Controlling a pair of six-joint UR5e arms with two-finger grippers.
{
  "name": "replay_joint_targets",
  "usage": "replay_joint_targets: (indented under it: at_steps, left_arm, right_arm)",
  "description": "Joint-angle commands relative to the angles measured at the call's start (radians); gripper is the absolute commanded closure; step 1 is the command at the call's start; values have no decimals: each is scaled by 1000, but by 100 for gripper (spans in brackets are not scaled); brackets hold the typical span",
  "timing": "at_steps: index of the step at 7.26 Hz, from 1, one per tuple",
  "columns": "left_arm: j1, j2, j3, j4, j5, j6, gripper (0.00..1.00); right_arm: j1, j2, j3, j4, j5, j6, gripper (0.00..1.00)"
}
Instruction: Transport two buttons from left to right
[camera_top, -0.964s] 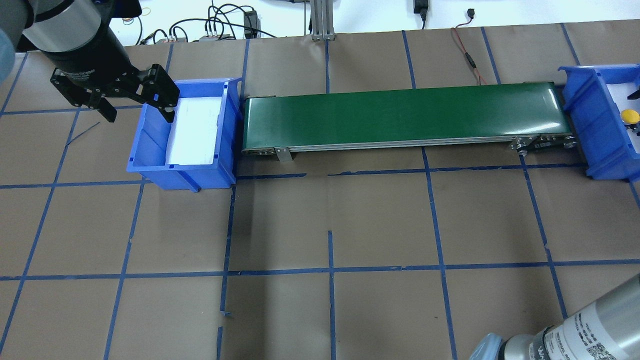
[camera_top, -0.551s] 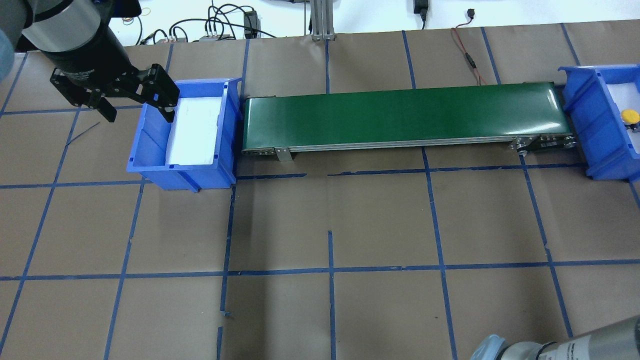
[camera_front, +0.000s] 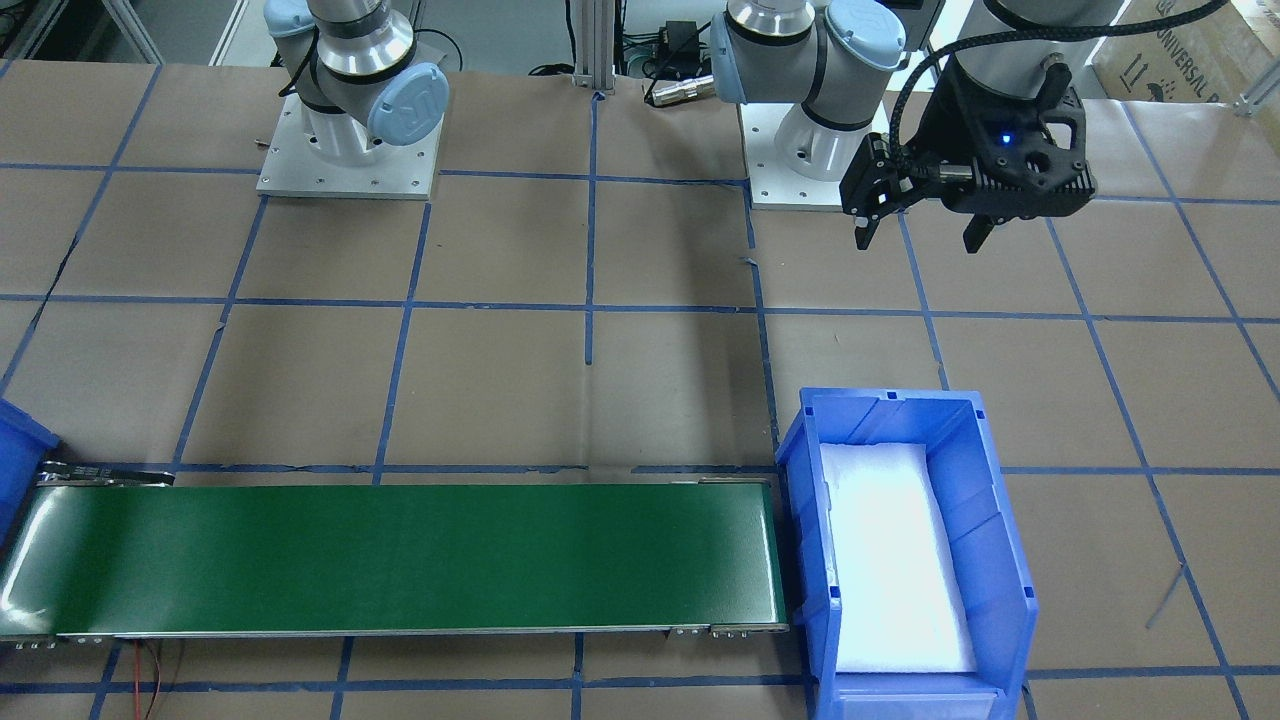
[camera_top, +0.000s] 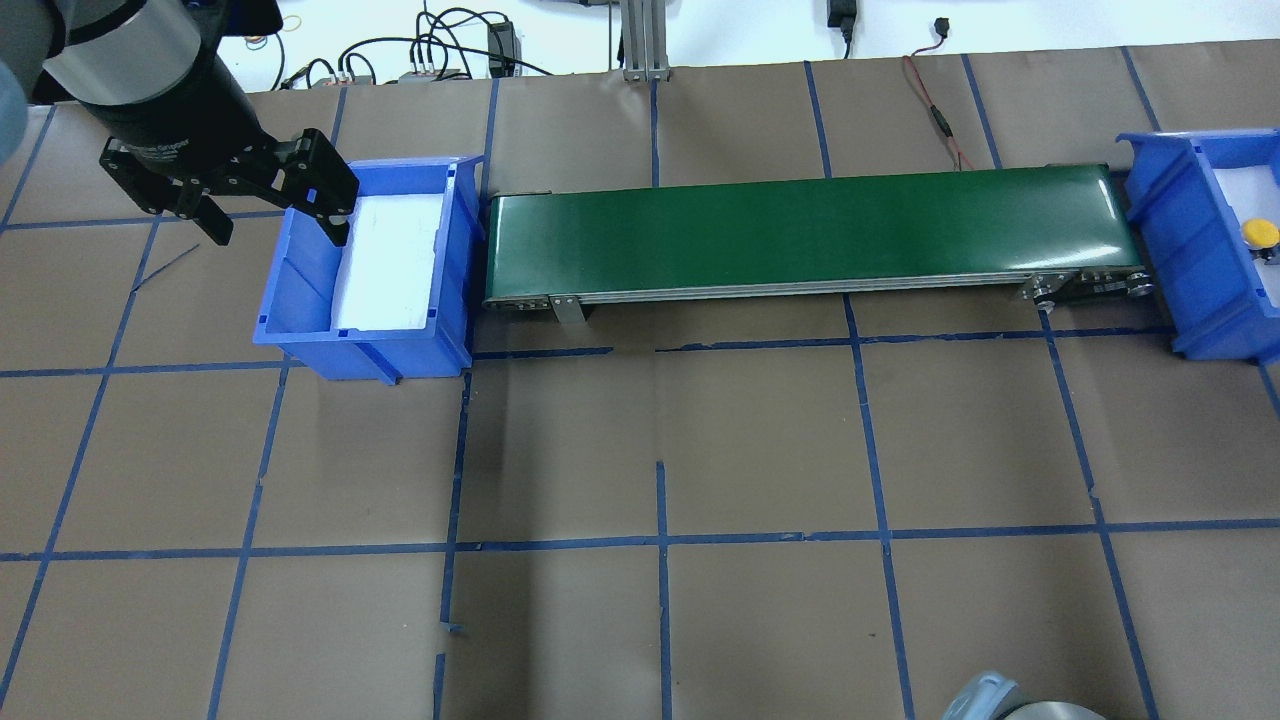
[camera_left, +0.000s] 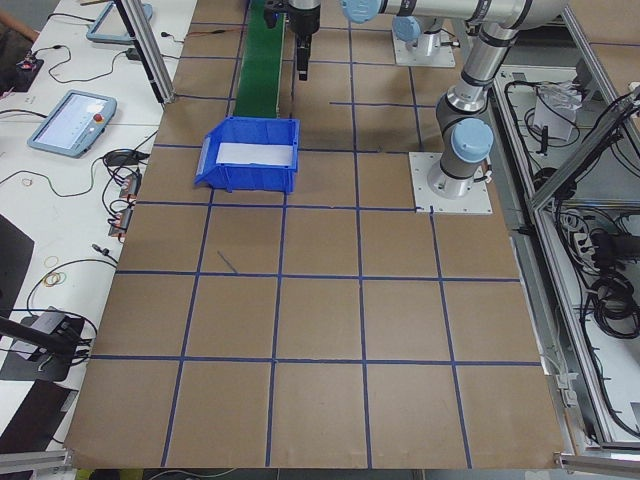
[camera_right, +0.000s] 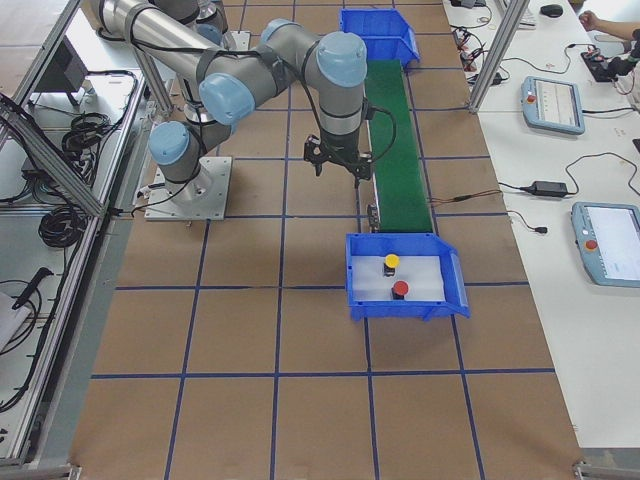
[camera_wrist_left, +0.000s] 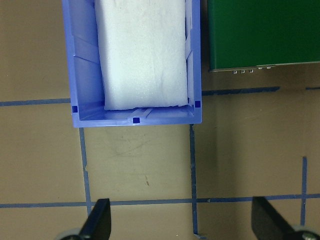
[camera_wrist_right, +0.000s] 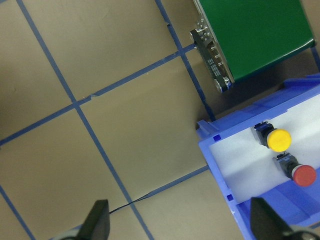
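Observation:
The yellow button (camera_wrist_right: 278, 139) and the red button (camera_wrist_right: 303, 175) stand side by side on white foam in the right blue bin (camera_wrist_right: 220, 150). The exterior right view shows both, yellow (camera_right: 392, 261) and red (camera_right: 400, 289). The overhead view shows only the yellow one (camera_top: 1259, 233). My right gripper (camera_wrist_right: 180, 225) is open and empty, high over the table beside that bin (camera_right: 405, 305), on the robot's side of it. My left gripper (camera_top: 270, 215) is open and empty, raised over the table just off the left blue bin, on the robot's side of it. That bin holds only white foam (camera_wrist_left: 142, 50).
A green conveyor belt (camera_top: 800, 230) runs between the two bins; it carries nothing. Brown paper with a blue tape grid covers the table (camera_top: 660, 450). Cables (camera_top: 440, 50) lie along the far edge. The arm bases (camera_front: 345, 150) stand on the robot's side.
The right arm's segment has slid out of the overhead view's bottom right corner. The left arm and gripper have not moved. The yellow button stays in the right bin.

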Motion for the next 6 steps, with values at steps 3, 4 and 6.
replay_joint_targets:
  at_steps: [3, 4, 6]
  left_arm:
    - [0, 0, -2, 1, 1, 0, 0]
    - [0, 0, -2, 0, -1, 0, 0]
    - [0, 0, 0, 0, 1, 0, 0]
  right_arm:
    - [321, -49, -3, 71, -20, 536, 0]
    - [419, -46, -5, 66, -17, 649, 0]
    - [601, -25, 3, 55, -11, 1025, 0]
